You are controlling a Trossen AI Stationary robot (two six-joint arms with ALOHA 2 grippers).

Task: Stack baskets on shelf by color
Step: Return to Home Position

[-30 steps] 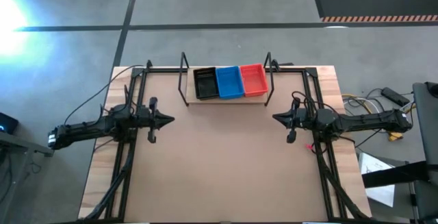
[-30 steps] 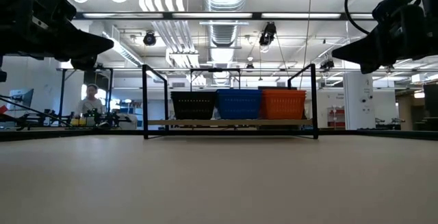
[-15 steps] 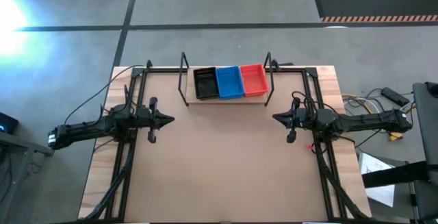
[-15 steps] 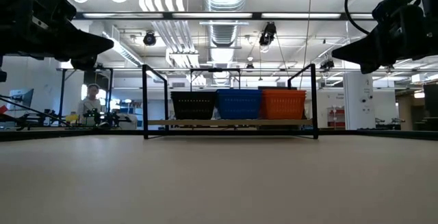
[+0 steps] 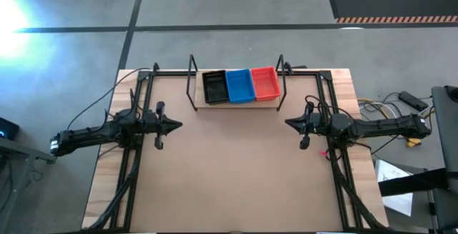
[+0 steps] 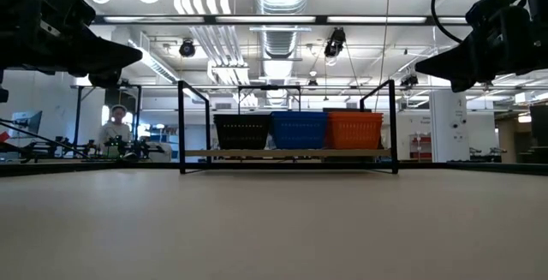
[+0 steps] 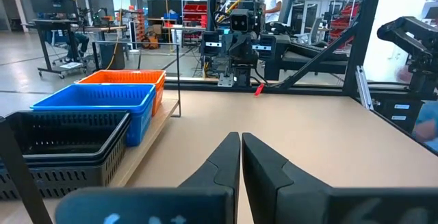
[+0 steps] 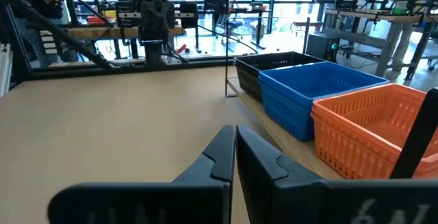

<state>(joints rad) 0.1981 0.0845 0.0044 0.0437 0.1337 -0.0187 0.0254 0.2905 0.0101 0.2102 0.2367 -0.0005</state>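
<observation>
My left tool [image 5: 175, 125] and right tool [image 5: 290, 124] hang pinched closed and empty, facing across the desk [image 5: 236, 177], the shelf [image 5: 215, 105] off between them at the far edge, its baskets [image 5: 240, 85] rowed black, blue, orange from my left arm's side to my right.
</observation>
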